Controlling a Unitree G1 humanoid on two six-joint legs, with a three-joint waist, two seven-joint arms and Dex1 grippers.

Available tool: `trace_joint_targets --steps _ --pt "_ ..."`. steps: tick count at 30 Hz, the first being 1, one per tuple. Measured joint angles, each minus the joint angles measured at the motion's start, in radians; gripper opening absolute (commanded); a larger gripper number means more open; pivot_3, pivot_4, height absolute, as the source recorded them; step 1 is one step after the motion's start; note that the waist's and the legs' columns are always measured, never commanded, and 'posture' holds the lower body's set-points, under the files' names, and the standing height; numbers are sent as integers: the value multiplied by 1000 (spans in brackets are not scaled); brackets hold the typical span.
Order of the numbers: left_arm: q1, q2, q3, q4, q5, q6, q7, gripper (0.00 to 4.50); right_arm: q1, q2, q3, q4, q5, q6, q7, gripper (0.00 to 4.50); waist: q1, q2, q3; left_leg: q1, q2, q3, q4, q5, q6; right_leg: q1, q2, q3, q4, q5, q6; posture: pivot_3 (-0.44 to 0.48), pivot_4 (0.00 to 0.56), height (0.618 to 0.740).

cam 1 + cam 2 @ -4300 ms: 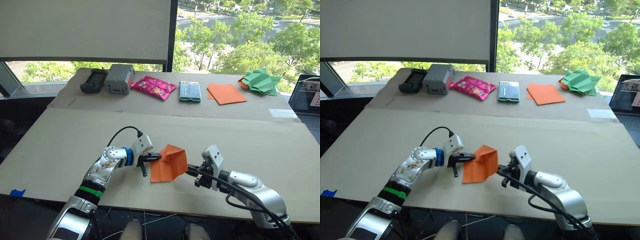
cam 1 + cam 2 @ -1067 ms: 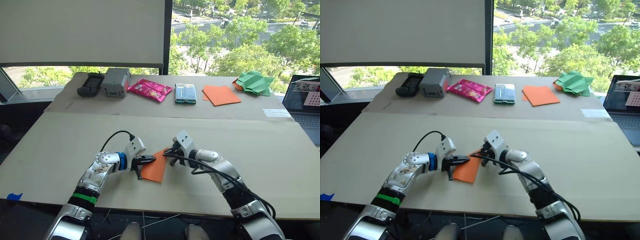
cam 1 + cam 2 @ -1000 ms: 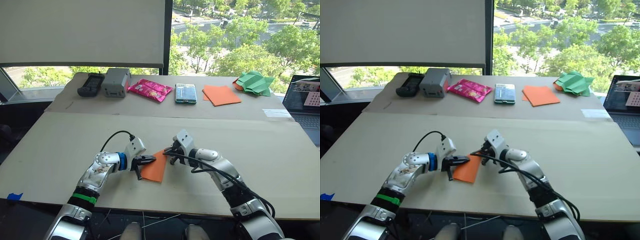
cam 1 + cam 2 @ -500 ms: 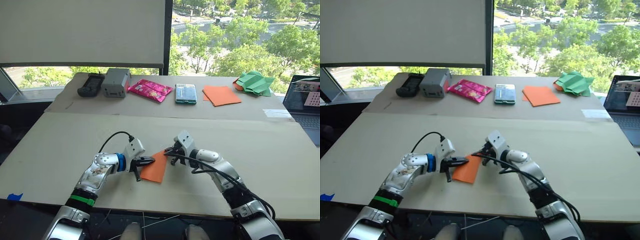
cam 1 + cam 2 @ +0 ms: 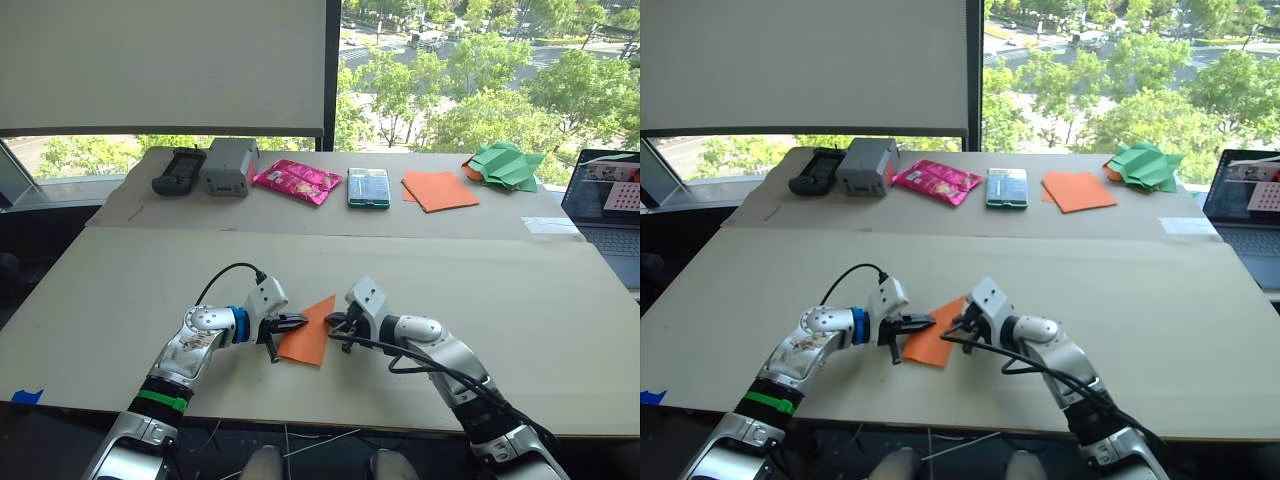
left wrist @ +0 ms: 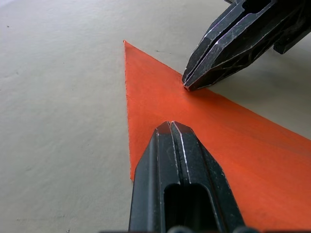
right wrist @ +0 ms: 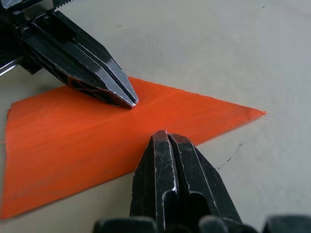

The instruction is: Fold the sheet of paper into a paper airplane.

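The sheet of paper (image 5: 309, 342) is bright orange and lies flat on the tan table (image 5: 520, 290), folded into a narrow pointed wedge (image 6: 160, 92). My left gripper (image 5: 302, 322) is shut, and its tips (image 6: 170, 126) press down on the paper's left part. My right gripper (image 5: 334, 322) is also shut. Its tips (image 7: 165, 136) rest at the paper's right edge, a short way from the left gripper's tips (image 7: 131, 103). Neither gripper has paper between its fingers.
Along the far strip of the table lie a black device (image 5: 178, 170), a grey box (image 5: 226, 165), a pink packet (image 5: 295, 180), a teal case (image 5: 368, 187), a flat stack of orange sheets (image 5: 440, 189) and green paper shapes (image 5: 505, 165). A laptop (image 5: 605, 200) sits at the right edge.
Four seconds ago the paper stood up, held between both grippers; now it lies flat. In the last second my right gripper slid nearer along the paper's right edge. The left gripper stayed put.
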State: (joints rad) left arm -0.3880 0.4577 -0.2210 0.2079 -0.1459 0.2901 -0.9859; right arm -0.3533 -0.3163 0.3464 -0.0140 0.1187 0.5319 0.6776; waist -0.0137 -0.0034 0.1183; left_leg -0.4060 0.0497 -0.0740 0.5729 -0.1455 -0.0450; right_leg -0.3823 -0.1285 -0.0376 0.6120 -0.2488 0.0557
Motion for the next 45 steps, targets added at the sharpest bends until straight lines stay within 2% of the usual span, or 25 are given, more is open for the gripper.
trace_joint_targets --steps 45 --pt "3 2 -4 -4 0 8 0 27 124 -119 137 -278 15 112 107 0 1 -3 -3 0 0 0 -1 -1 -2 0 -1 0 -2 -1 0 0 150 702"
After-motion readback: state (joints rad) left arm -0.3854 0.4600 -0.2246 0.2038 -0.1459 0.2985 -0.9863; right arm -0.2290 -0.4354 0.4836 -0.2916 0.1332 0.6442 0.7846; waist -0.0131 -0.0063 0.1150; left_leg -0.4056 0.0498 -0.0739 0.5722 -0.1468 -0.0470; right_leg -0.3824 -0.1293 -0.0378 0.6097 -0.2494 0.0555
